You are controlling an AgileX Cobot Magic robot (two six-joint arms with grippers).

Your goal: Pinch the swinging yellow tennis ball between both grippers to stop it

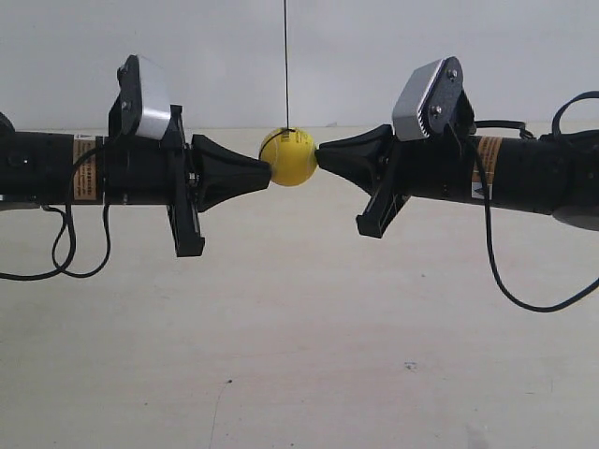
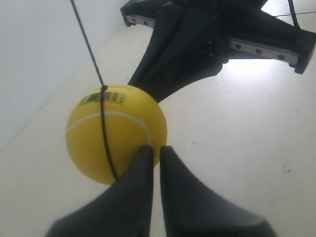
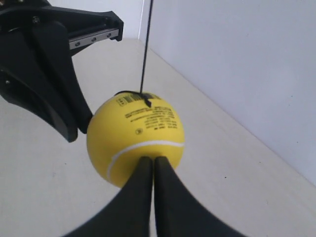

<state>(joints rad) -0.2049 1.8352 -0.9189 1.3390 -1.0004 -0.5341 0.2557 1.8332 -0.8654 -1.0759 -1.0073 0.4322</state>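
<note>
The yellow tennis ball [image 1: 290,157] hangs on a thin dark string [image 1: 286,65] above the table, held between two black pointed grippers. My left gripper [image 1: 268,172], on the arm at the exterior view's left, is shut and its tip presses on one side of the ball. My right gripper [image 1: 321,154] is shut too and touches the opposite side. The left wrist view has the ball [image 2: 116,131] just beyond my left gripper [image 2: 155,148], with the right gripper's body [image 2: 182,49] behind it. In the right wrist view, my right gripper [image 3: 154,159] rests against the ball [image 3: 136,138].
A pale tabletop [image 1: 299,355] lies well below the arms, and a white wall [image 1: 374,47] stands behind them. Black cables loop down from the arm at the exterior view's left [image 1: 80,267] and from the other arm [image 1: 524,299].
</note>
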